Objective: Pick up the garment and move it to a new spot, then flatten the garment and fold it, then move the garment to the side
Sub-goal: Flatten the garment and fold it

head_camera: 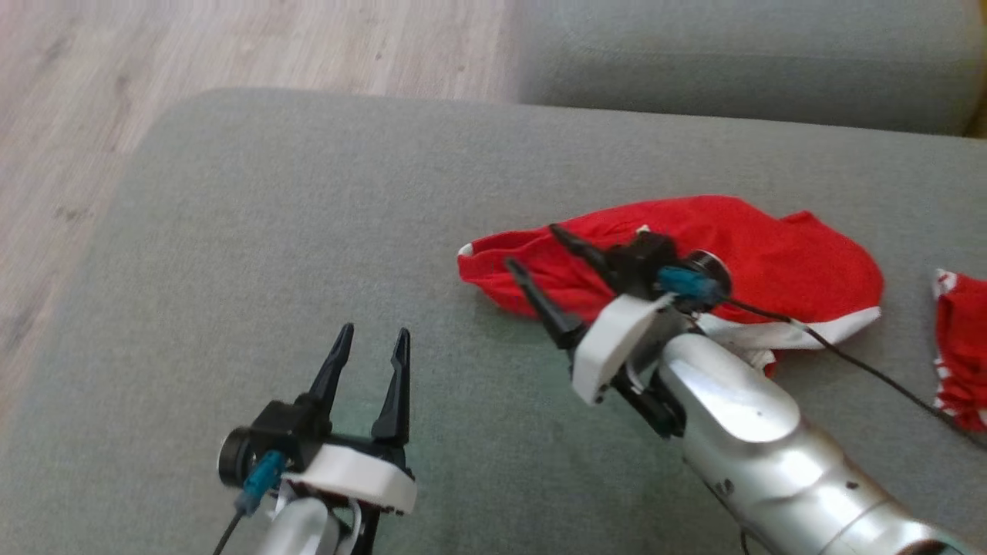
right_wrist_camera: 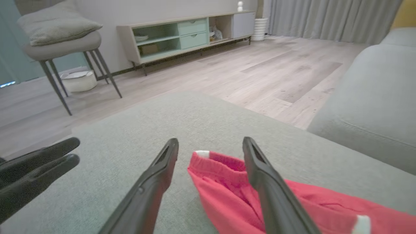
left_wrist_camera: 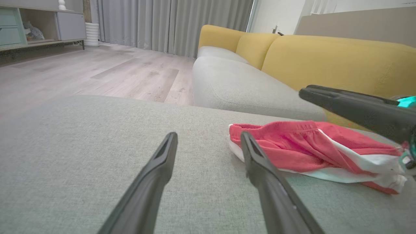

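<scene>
A red garment (head_camera: 771, 247) with white trim lies crumpled on the grey cushion (head_camera: 308, 231), right of the middle. My right gripper (head_camera: 532, 247) is open just above the garment's left end, its fingers spread and nothing held between them. In the right wrist view that end of the garment (right_wrist_camera: 227, 195) lies between and under the open fingers of the right gripper (right_wrist_camera: 210, 139). At the lower left my left gripper (head_camera: 375, 331) is open and empty over bare cushion. The left wrist view looks past the left gripper (left_wrist_camera: 208, 134) to the garment (left_wrist_camera: 292, 146) on its right.
A second red and white piece of cloth (head_camera: 960, 347) lies at the right edge. A black cable (head_camera: 864, 362) runs from the right wrist. Wooden floor (head_camera: 77, 116) lies beyond the cushion's left and far edges. Another grey seat (head_camera: 732, 54) is behind, with yellow backrests (left_wrist_camera: 325, 58).
</scene>
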